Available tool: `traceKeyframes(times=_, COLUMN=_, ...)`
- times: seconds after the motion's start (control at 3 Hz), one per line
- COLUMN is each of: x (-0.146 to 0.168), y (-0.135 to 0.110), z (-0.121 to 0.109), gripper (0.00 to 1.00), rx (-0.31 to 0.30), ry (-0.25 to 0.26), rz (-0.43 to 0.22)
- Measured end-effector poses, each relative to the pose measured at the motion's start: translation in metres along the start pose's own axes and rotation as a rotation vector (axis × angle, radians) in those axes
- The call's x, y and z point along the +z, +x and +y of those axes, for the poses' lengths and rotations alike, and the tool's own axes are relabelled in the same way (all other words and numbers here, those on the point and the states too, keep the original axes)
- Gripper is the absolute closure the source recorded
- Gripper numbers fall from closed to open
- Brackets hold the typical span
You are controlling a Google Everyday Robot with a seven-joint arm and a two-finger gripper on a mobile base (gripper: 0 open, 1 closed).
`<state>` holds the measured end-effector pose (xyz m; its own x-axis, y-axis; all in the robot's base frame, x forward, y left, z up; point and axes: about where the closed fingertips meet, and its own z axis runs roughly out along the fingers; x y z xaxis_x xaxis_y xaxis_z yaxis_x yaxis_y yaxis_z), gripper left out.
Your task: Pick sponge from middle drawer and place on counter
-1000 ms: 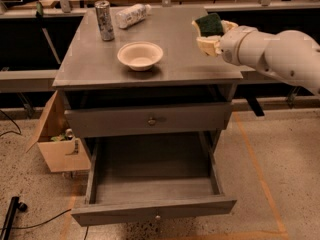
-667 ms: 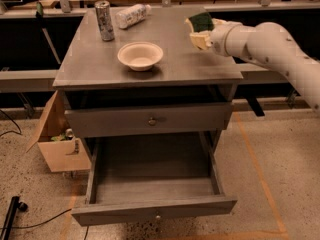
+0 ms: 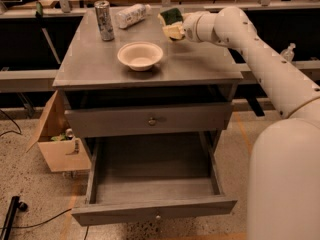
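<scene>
Since the earlier frame the pincer [image 3: 174, 26] has carried the sponge [image 3: 171, 15] leftward over the cabinet top, from near the right edge to the back middle, and the white arm [image 3: 265, 59] now reaches further in from the right. The pincer is opening at the sponge, the dark green face uppermost and a pale yellow part showing beneath it at the tip of the arm. The sponge is over the back part of the grey surface [image 3: 200, 66]; whether it touches that surface cannot be told. Just to its left a clear plastic bottle [image 3: 132, 15] lies on its side, near the back edge. Further left a tall metal can [image 3: 104, 20] stands upright. A white bowl [image 3: 140, 55] sits nearer the front, in front of the sponge and a little to its left, apart from it. Below the surface is a shut drawer front [image 3: 150, 120] with a dark knob. Under that the open drawer [image 3: 152, 216] is pulled far out toward the camera, with a low front panel and a small pale knob. A cardboard box [image 3: 57, 151] stands on the floor by the cabinet's left side
</scene>
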<state>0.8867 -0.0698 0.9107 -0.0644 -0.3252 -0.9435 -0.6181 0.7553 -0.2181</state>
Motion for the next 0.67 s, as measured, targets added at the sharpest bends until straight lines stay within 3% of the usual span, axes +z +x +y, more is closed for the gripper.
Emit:
traceKeyframes(times=0.33, x=0.011, y=-0.014, z=-0.004, gripper=0.05, rx=0.001, ry=0.001, rz=-0.004)
traceKeyframes(times=0.67, x=-0.008, y=-0.017, z=-0.013, gripper=0.00, rx=0.014, ry=0.037, rz=-0.005)
